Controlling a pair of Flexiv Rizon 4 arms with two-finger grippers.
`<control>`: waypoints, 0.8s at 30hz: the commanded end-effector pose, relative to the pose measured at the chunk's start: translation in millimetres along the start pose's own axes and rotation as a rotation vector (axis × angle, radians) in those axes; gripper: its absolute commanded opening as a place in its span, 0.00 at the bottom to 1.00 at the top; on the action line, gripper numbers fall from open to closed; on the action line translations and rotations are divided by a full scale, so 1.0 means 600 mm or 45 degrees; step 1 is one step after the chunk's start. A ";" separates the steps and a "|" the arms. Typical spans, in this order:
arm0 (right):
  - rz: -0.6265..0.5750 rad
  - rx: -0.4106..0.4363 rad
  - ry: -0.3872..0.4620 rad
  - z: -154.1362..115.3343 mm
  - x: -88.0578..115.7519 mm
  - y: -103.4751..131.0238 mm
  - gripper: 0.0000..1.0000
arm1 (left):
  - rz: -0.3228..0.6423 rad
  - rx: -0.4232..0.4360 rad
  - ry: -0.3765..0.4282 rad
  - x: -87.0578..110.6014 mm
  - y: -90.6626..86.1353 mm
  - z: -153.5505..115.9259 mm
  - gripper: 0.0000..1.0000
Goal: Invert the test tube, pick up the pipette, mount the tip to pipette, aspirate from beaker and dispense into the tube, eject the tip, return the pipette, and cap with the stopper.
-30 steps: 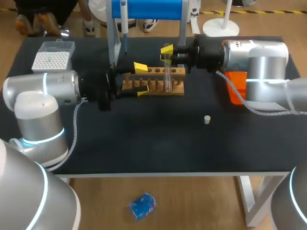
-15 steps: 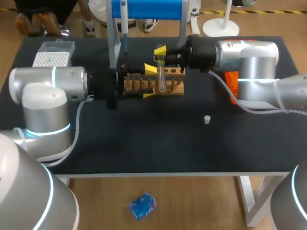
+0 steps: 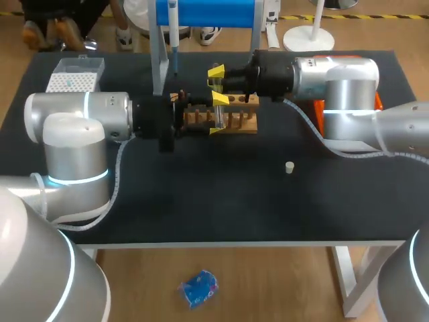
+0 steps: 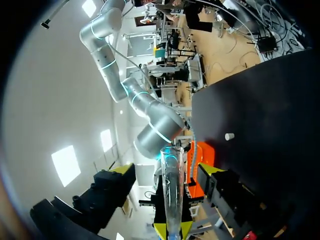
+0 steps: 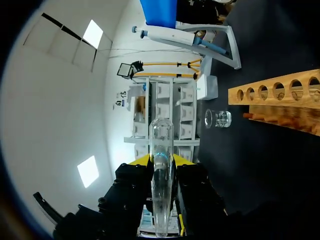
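The test tube [image 5: 161,137] is hovering in the air just over the wooden rack [image 3: 242,125]. It is lying crosswise between the two hands, rounded end pointing toward the back of the counter [image 3: 201,208] and open mouth facing the robot's side. The right hand [image 5: 161,161] is clamping it close to that rounded end, yellow tips pressing on the glass from two sides. The left hand [image 4: 166,170] is facing it from the opposite side with its fingers spread wide. One finger is sitting on each side of the tube, and neither is touching it.

Behind the rack, the pipette [image 3: 173,27] is hanging upright in its blue stand [image 3: 204,12]. In the right wrist view a small glass beaker [image 5: 218,118] is standing on the counter beyond the rack, near the stand's foot. The white tip box [image 3: 74,77] is sitting at the back left corner. The little stopper [image 3: 289,168] is lying alone on the dark cloth, well apart from the rack, toward the front and the right arm's side.
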State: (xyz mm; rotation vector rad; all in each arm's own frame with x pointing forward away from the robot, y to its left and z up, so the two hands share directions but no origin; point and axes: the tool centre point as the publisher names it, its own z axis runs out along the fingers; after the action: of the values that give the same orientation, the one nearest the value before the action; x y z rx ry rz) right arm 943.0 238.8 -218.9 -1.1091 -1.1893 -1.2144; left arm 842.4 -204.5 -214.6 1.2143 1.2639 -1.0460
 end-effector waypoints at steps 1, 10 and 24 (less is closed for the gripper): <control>0.001 0.008 0.000 0.000 -0.002 0.004 0.00 | -0.001 0.007 0.000 0.003 0.006 0.009 0.64; 0.010 0.011 0.002 0.002 -0.006 0.002 0.00 | -0.007 0.013 -0.008 0.004 0.007 0.013 0.44; 0.006 0.014 0.010 0.001 -0.004 0.000 0.00 | -0.017 0.009 -0.020 0.008 0.009 0.014 0.00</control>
State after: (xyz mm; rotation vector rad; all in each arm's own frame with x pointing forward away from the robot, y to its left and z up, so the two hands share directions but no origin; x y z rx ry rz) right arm 942.9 240.3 -219.8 -1.1018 -1.1850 -1.2069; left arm 847.6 -210.6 -219.1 1.2026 1.2636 -1.0692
